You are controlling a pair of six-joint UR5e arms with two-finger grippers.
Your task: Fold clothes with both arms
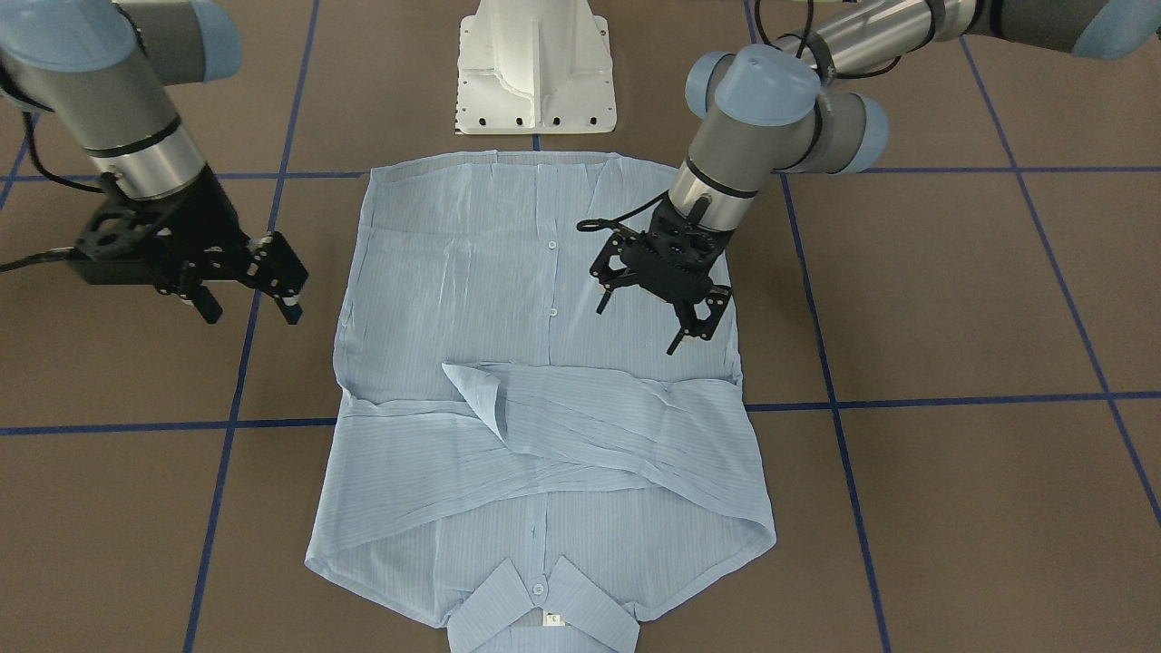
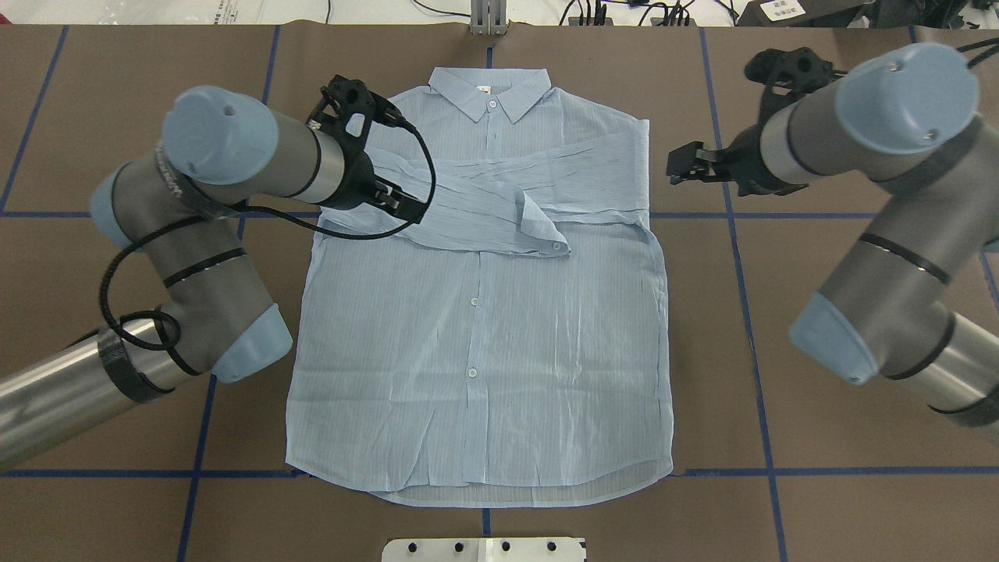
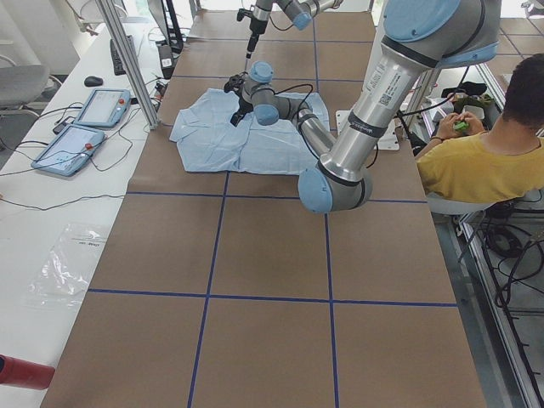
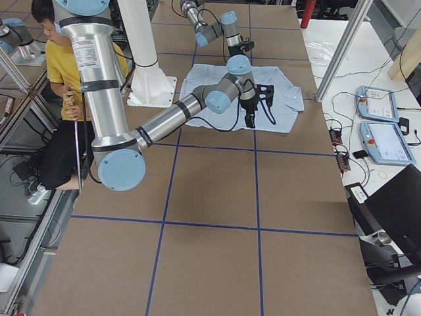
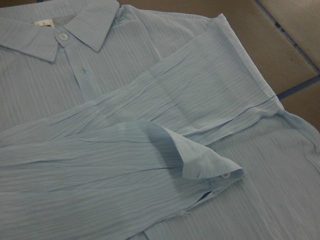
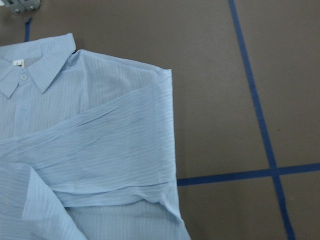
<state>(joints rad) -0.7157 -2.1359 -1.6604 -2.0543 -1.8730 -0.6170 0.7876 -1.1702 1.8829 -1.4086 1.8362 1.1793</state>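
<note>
Front view, shirt: the shirt (image 1: 544, 299) lies flat and front-up on the brown table (image 1: 952, 299). It is buttoned, with its hem near the white base (image 1: 535, 73) and its collar (image 1: 544, 612) at the opposite end.
Front view, sleeves: both sleeves (image 1: 590, 426) are folded across the chest, one over the other. A cuff (image 1: 476, 390) is turned up near the button line.
Front view, left gripper: the left gripper (image 1: 637, 328) hangs over the shirt's right side by the sleeve fold. Its fingers are spread wide and hold nothing.
Front view, right gripper: the right gripper (image 1: 254, 317) is over bare table beside the shirt's other edge. Its fingers are apart and empty.
Overhead view: the left gripper is above the folded sleeve, and the right gripper is near the other shoulder, clear of the cloth.
Side views: both arms reach out to the shirt, and a person in yellow (image 3: 493, 153) sits beside the table.
Left wrist view: the collar, the crossed sleeves and the upturned cuff with its button.
Right wrist view: the shirt's shoulder corner, with blue tape lines (image 6: 250, 90) on the table beside it.
</note>
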